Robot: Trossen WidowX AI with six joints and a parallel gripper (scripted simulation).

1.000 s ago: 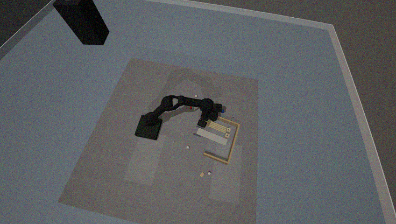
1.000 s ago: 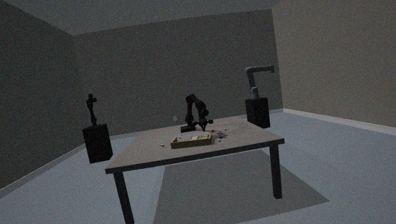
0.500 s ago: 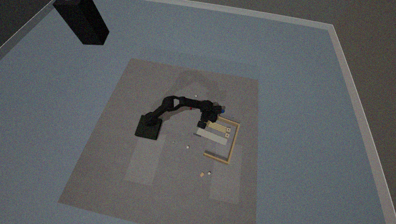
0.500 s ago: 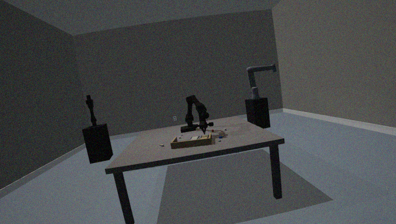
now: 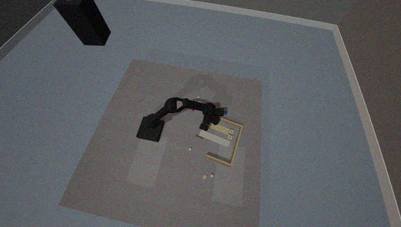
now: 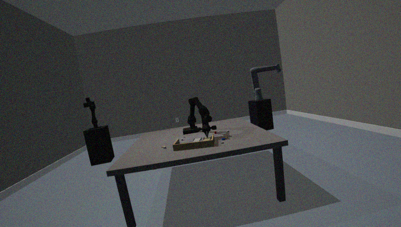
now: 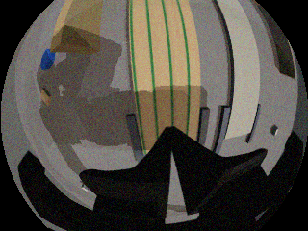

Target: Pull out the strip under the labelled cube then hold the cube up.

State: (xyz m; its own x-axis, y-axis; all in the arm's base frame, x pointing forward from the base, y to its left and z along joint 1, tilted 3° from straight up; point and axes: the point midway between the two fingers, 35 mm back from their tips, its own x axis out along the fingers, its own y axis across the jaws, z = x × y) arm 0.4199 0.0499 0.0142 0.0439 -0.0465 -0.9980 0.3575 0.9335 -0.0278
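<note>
The table carries a three-sided wooden frame, taken here as the landmark; its open side faces the arm's base. Inside the frame lie parallel strips: a tan strip with green lines along the frame's far rail, and a pale grey strip beside it, toward the frame's middle. Two small cubes sit at the closed end of the frame, one on the tan strips and one nearer the grey strip; which of them bears the label, and exactly which strip it rests on, is too small to tell. The arm reaches to the open side of the frame, and the claw hangs over the near ends of the tan strips, fingers pressed together with nothing between them. In the wrist view the dark fingertips meet directly above the near end of the green-lined strip, the cubes lying at the opposite end of that strip, well apart from the claw. The step in hand appears to be the strip pull: closed fingers set down on the strip end to drag it out through the open side. The next move calls for steady downward contact and a straight draw away from the closed end, without disturbing the neighbouring strips. A small blue object lies outside the frame's far rail.
</note>
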